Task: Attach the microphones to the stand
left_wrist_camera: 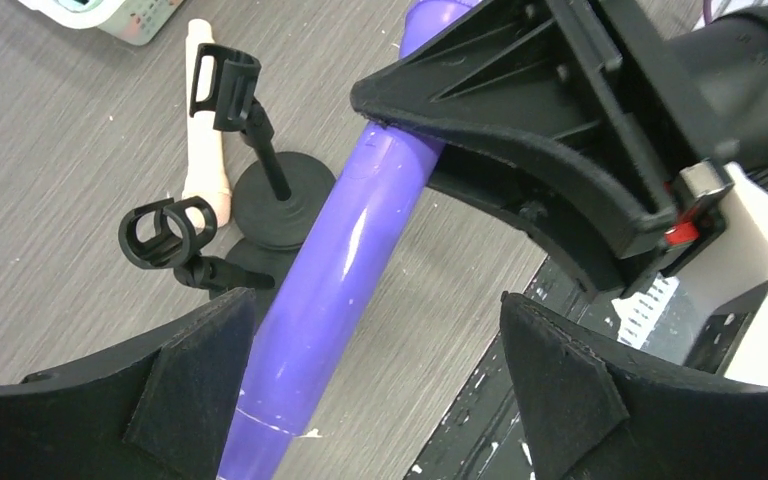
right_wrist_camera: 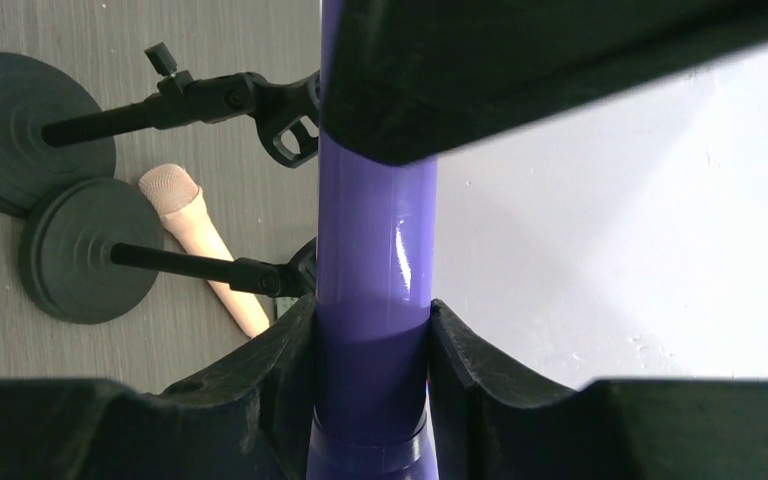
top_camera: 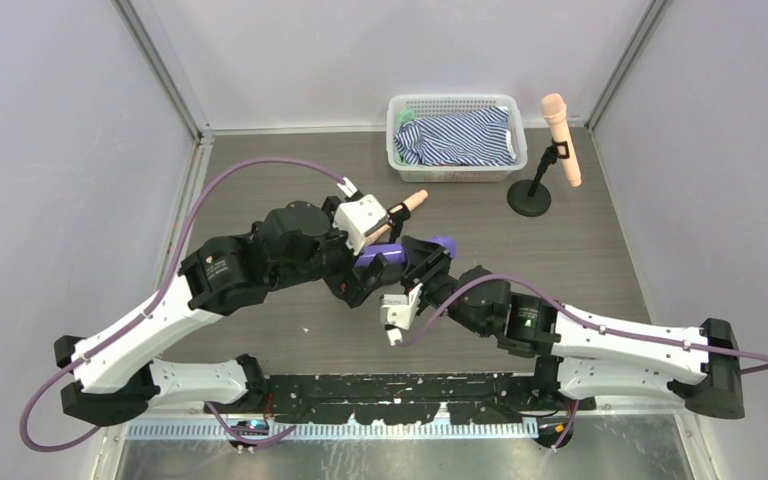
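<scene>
My right gripper [right_wrist_camera: 373, 315] is shut on the purple microphone [right_wrist_camera: 375, 230] and holds it above the table; the gripper also shows in the top view [top_camera: 422, 262]. My left gripper [left_wrist_camera: 375, 320] is open around the same microphone [left_wrist_camera: 340, 260], which lies close to its left finger. Below it stand two empty black stands, with clips [left_wrist_camera: 225, 85] [left_wrist_camera: 165, 232] and round bases [right_wrist_camera: 20, 125] [right_wrist_camera: 80, 250]. A peach microphone [left_wrist_camera: 205, 150] lies on the table beside them. Another peach microphone [top_camera: 560, 140] is clipped in a stand [top_camera: 528, 200] at the back right.
A white basket [top_camera: 400, 160] holding a striped cloth stands at the back, left of the loaded stand. In the top view both arms meet over the table's middle and hide most of the two empty stands. Cage walls close off three sides.
</scene>
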### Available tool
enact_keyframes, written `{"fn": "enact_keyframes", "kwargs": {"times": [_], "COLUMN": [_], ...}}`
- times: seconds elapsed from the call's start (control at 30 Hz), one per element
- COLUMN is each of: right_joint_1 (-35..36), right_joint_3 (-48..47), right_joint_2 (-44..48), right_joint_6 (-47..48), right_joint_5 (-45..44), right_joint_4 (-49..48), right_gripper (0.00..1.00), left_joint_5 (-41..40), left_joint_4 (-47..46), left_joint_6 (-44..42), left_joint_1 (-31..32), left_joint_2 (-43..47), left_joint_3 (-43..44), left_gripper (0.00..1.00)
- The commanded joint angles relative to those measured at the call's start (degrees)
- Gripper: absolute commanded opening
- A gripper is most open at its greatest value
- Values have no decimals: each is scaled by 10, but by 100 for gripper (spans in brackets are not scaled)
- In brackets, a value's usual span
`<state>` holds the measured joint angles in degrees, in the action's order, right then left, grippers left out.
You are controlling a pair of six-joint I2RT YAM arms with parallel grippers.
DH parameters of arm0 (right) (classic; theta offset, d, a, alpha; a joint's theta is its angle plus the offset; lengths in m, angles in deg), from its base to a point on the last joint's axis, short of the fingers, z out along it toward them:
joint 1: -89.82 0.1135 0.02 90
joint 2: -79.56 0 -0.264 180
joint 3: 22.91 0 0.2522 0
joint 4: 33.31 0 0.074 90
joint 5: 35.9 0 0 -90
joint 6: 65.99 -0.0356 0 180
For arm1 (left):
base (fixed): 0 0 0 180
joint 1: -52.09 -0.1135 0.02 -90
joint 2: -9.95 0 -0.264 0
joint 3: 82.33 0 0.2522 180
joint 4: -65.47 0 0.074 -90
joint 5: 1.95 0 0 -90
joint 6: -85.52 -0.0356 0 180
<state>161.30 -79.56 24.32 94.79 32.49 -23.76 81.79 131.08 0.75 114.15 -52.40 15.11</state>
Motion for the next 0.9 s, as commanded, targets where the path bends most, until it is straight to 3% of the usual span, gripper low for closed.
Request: {"fn": "enact_keyframes", "kwargs": {"times": [0.0, 0.47, 0.87], "right_joint_1": [4, 12, 19], "right_joint_3": [-24, -16, -35], "right_joint_2": [42, 99, 81], "right_joint_6": [51, 36, 26], "right_joint_5": [30, 59, 100], "right_joint_4": [31, 106, 81], "right_gripper": [1, 1, 1], "left_joint_5": [12, 107, 122], "left_joint_4": [15, 13, 24], "left_joint_6": [-31, -58, -84], "left_joint_1": [-3, -3, -3], "left_joint_2": [7, 0, -26], "left_joint_3": [20, 27, 29], "left_gripper": [92, 89, 66]}}
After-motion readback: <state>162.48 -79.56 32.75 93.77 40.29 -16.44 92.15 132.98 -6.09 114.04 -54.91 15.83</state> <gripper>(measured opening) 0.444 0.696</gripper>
